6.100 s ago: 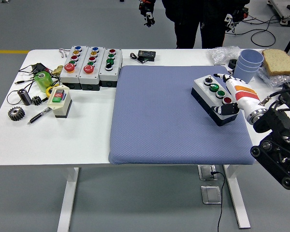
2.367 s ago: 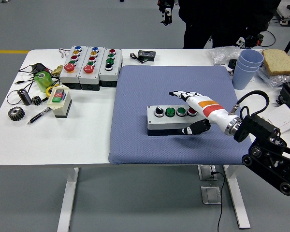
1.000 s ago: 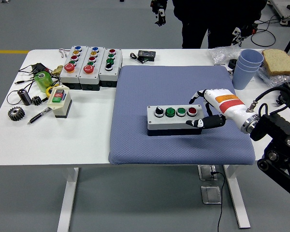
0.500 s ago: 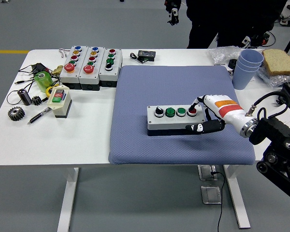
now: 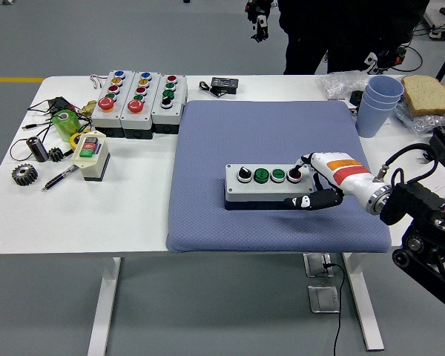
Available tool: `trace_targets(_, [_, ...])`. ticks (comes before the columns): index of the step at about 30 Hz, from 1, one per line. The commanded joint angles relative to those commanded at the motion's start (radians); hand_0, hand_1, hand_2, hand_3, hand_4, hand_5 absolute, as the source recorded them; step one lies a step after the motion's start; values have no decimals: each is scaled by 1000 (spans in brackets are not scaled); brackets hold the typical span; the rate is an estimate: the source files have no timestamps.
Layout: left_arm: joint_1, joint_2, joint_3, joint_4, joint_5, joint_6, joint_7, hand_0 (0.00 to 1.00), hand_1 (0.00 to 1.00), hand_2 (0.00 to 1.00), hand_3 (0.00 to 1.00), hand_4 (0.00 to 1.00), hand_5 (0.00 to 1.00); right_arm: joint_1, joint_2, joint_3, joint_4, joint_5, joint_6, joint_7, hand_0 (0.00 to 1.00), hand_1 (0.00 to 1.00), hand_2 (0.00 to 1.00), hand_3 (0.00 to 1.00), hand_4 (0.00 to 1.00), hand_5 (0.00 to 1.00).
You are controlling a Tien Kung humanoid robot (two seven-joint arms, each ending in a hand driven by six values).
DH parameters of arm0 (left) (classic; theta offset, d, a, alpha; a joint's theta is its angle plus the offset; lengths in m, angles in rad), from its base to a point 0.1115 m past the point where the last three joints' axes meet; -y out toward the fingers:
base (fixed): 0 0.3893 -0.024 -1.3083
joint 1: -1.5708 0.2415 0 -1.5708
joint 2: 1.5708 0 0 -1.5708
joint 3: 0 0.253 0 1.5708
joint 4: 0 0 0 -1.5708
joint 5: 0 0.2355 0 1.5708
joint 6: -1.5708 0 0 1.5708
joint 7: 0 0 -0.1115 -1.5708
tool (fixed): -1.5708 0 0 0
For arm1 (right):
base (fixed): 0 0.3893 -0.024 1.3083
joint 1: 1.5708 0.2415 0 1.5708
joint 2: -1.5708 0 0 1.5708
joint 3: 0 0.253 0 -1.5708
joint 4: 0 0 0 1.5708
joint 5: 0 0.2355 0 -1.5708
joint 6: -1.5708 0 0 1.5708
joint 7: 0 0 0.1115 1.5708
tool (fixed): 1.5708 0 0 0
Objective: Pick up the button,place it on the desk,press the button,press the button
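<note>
A grey button box (image 5: 263,187) lies flat in the middle of the blue-grey mat (image 5: 267,126). Along its top run a black knob (image 5: 244,173), two green buttons (image 5: 261,175) and a red button (image 5: 294,175) at the right end. My right hand (image 5: 300,187) comes in from the right, white and orange with black fingertips. One fingertip (image 5: 297,173) rests on the red button, and the thumb (image 5: 304,201) lies against the box's front right side. The hand holds nothing. The left arm does not show.
Three more button boxes (image 5: 139,100) stand at the back left, with a small switch box (image 5: 91,154), gears, a pen and green tape nearby. Blue cups (image 5: 379,104) and bread (image 5: 429,93) sit at the back right. A person (image 5: 341,30) stands behind the table.
My right hand carried the box from the mat's right side to its middle, set it down and let go. In the last second the hand lowered and a fingertip came onto the red button.
</note>
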Motion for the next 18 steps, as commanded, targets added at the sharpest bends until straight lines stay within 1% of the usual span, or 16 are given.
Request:
trace_targets(2, [0,0,2,0,-3,0,0,622,658,676,595,331,650,0,0,12,15,-2,-25,3,131,2,163,597,933,575])
trace_targets(4, [0,1,2,0,-3,0,-1,622,658,676,595,331,650,2,2,19,29,-7,-37,-2,131,2,163,597,933,575])
trace_targets(9, [-1,1,2,0,-4,0,-1,622,659,676,596,331,651,10,24,16,58,-17,-45,-14,131,2,162,597,934,576])
trace_targets(11, [-1,1,4,0,-7,0,-2,622,659,677,597,330,648,11,29,13,60,-16,-44,-14,131,2,161,597,934,578])
trace_targets(12, [-1,1,2,0,-5,0,-2,622,659,677,597,330,648,13,38,1,56,-16,-41,-15,131,2,161,597,934,578])
trace_targets(16, [-1,1,2,0,-7,0,-2,622,659,677,597,330,648,15,46,-11,46,-17,-39,-16,131,2,161,597,934,578])
trace_targets(18, [0,1,2,0,-9,0,-3,622,658,676,597,331,648,12,49,-19,28,-14,-38,-13,131,2,161,596,935,579])
